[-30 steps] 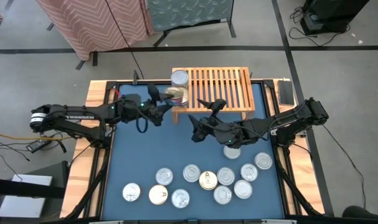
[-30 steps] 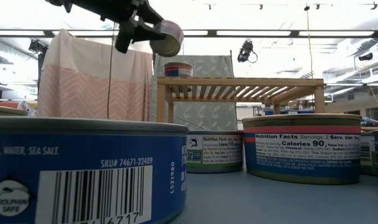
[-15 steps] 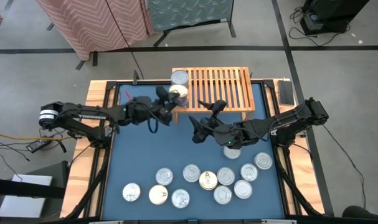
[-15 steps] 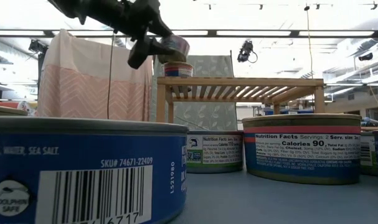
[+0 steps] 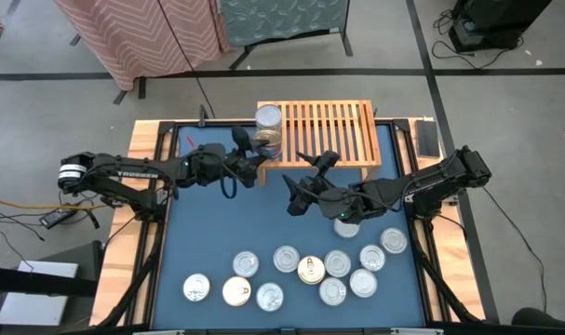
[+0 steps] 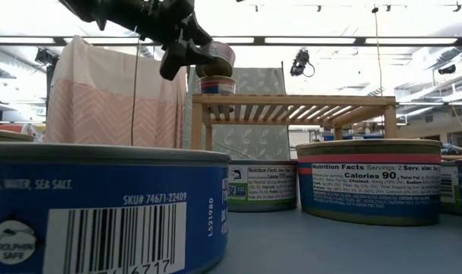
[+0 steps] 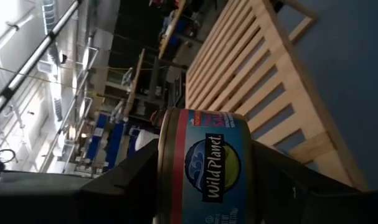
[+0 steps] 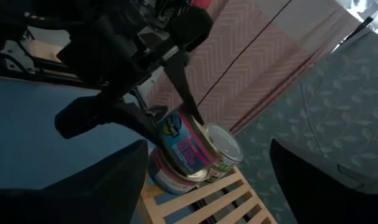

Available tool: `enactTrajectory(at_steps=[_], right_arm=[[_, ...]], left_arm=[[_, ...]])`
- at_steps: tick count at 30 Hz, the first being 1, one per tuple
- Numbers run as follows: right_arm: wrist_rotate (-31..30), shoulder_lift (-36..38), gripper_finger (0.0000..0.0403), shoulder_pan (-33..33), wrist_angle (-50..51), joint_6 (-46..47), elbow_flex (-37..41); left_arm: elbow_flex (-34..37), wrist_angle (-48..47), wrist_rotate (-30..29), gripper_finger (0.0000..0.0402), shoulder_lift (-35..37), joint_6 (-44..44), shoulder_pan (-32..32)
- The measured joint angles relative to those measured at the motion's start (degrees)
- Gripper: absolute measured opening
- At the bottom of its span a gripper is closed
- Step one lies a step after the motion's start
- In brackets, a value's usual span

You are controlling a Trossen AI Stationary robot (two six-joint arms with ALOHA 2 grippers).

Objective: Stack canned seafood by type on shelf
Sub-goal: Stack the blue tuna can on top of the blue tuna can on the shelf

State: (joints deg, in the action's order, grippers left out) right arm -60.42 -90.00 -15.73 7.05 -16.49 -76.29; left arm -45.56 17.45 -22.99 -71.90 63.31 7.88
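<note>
the left gripper (image 5: 251, 154) is clamped on a tin (image 5: 266, 141) with a red band and a blue-and-green label, holding it tilted in the air at the shelf's (image 5: 329, 126) nine o'clock edge. in the low view that held tin (image 6: 215, 59) hangs just above a blue-banded can (image 6: 218, 84) that stands on the slatted top near the shelf's ten o'clock corner; i cannot tell whether the two touch. the left wrist view shows the gripped tin (image 7: 204, 165) filling the space between the dark fingers (image 7: 123, 180), with the shelf slats (image 7: 263, 81) behind it.

the right gripper (image 5: 299, 191) hovers over the blue mat (image 5: 208, 233) just off the shelf's six o'clock side, its fingers spread wide and holding nothing. close by its wrist, at about four o'clock from it, sits one lone can (image 5: 346, 226).

toward the table's six o'clock edge a cluster of silver-topped cans (image 5: 338, 263) lies loose on the mat, with one gold-topped can (image 5: 311, 271) and a cream-topped can (image 5: 235, 291) among them.
</note>
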Motion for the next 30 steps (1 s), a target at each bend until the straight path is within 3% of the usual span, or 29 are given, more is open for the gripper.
enactTrajectory(at_steps=[9,18,25,30], right_arm=[[0.04,0.00,0.0343,-0.06,0.06,1.01,0.00],[0.07,0.00,0.0346,-0.06,0.37,3.04,0.00],[0.07,0.00,0.0348,-0.06,0.39,3.04,0.00],[0.07,0.00,0.0349,-0.06,0.42,3.04,0.00]], left_arm=[[-0.21,-0.96,-2.07,0.0233,0.00,-1.00,0.02],[-5.10,-6.17,-3.44,0.0257,0.02,-5.12,-0.05],[-6.82,-11.89,-2.54,0.0272,-1.05,-7.02,-0.02],[-6.82,-10.81,-1.28,0.0277,-2.52,-6.94,-0.09]])
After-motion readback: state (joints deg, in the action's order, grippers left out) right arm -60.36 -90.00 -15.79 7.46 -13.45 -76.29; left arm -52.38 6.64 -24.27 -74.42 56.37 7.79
